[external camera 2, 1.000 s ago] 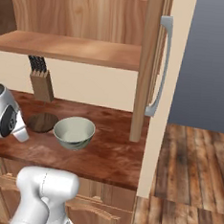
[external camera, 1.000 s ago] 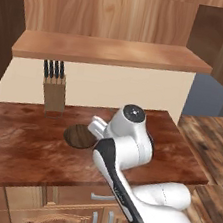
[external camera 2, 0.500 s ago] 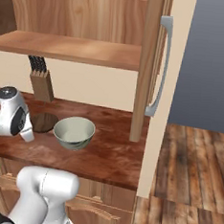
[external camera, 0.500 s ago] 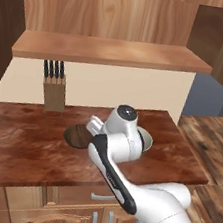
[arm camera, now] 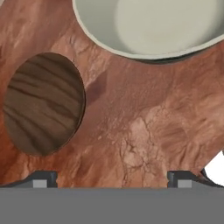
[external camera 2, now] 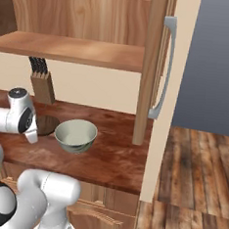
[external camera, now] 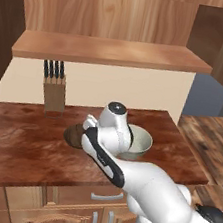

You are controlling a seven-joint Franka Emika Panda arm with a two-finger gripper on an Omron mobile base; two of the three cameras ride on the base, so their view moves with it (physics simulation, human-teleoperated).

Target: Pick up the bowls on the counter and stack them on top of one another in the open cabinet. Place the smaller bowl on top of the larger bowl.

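In the left base view a knife block [external camera: 54, 91] stands at the back left of the desk [external camera: 13, 139], under the tan shelf [external camera: 112, 52] of the open cabinet [external camera: 110, 17]. Right of it, nearer the front, the brown bowl [external camera: 72, 135] lies flat on the desk, partly hidden by the arm's white wrist. The grey-green bowl [external camera: 140, 142] sits just beside it to the right, upright, also half covered by the arm.

From the right base view the same order holds: block [external camera 2: 42, 84], brown bowl [external camera 2: 48, 124], then grey-green bowl [external camera 2: 76, 135], the two bowls near each other but apart. Further right stand the cabinet's side panel [external camera 2: 149, 65] and a door with a metal handle [external camera 2: 163, 66].

In the hand view the pincer [arm camera: 112, 178] hangs above bare desk with its tips spread wide apart and nothing between them. The brown bowl [arm camera: 43, 103] lies to its left, the grey-green bowl [arm camera: 153, 26] at the top right, a strip of desk between them.
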